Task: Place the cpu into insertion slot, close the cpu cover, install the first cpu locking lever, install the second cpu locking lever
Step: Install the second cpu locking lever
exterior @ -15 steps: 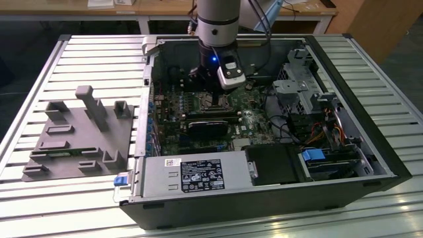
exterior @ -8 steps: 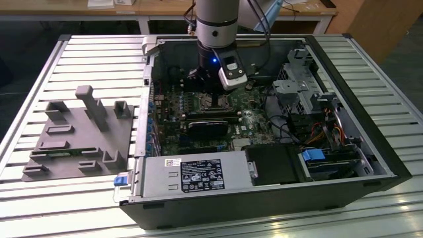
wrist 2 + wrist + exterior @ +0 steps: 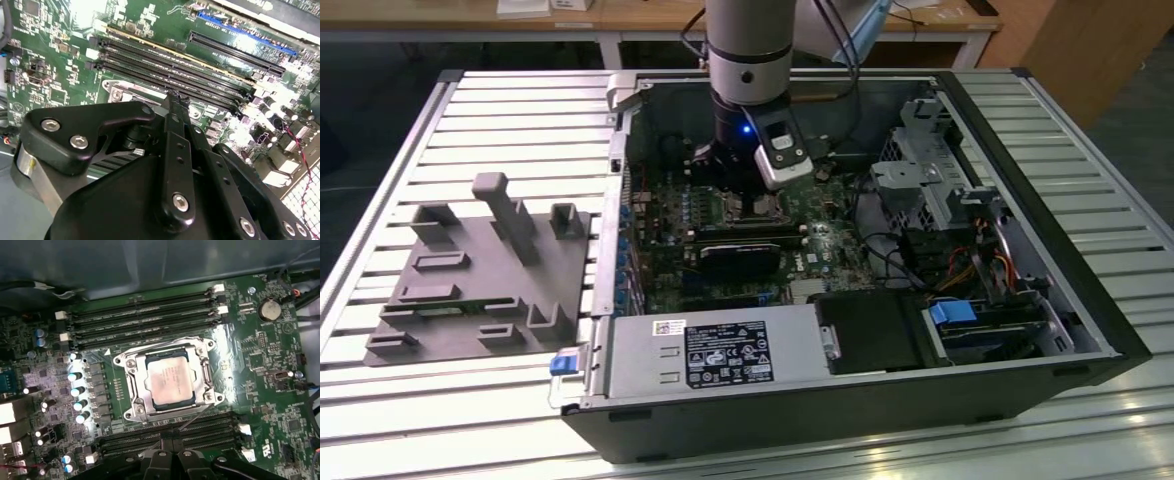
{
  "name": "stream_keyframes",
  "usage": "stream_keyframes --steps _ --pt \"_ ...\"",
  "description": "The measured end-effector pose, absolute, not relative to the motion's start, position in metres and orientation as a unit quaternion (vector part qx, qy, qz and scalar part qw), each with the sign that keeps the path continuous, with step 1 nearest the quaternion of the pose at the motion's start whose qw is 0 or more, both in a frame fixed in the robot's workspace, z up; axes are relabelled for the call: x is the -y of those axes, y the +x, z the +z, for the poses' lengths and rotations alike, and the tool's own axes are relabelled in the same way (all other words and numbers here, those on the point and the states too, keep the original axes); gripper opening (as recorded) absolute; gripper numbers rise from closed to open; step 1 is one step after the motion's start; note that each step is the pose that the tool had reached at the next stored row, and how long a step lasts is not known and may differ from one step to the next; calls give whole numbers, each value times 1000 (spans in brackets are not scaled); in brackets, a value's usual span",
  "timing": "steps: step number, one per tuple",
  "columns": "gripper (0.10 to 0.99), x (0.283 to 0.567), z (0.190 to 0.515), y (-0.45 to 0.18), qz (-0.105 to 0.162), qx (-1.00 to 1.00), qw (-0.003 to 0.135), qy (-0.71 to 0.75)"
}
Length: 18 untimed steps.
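The cpu point(image 3: 170, 379), a silvery square chip, lies in the insertion slot point(image 3: 129, 412) on the green motherboard. The cpu cover point(image 3: 206, 371), a thin metal frame, lies flat around the chip. One thin wire lever point(image 3: 150, 344) runs along one side of the socket and another point(image 3: 196, 416) along the opposite side; whether they are hooked down I cannot tell. My gripper point(image 3: 736, 185) hangs just above the socket point(image 3: 750, 208) inside the open computer case. Its black fingers point(image 3: 175, 150) lie together, holding nothing, with the gripper's tip point(image 3: 175, 100) by the socket's corner point(image 3: 117, 92).
Long black memory slots point(image 3: 145, 322) flank the socket on two sides. In the case are a power supply point(image 3: 720, 355), a drive cage point(image 3: 927, 180) and cables point(image 3: 907, 260). A grey fixture block point(image 3: 480, 270) sits on the slatted table at the exterior view's left.
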<state>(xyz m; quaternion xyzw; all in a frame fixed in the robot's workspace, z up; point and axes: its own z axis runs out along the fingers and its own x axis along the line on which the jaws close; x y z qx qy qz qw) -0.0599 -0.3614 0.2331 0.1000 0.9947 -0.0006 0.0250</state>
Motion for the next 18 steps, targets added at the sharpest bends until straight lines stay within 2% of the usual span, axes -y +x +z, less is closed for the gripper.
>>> stream_keyframes --steps 18 --pt "102 368 222 -70 24 -997 22 65"
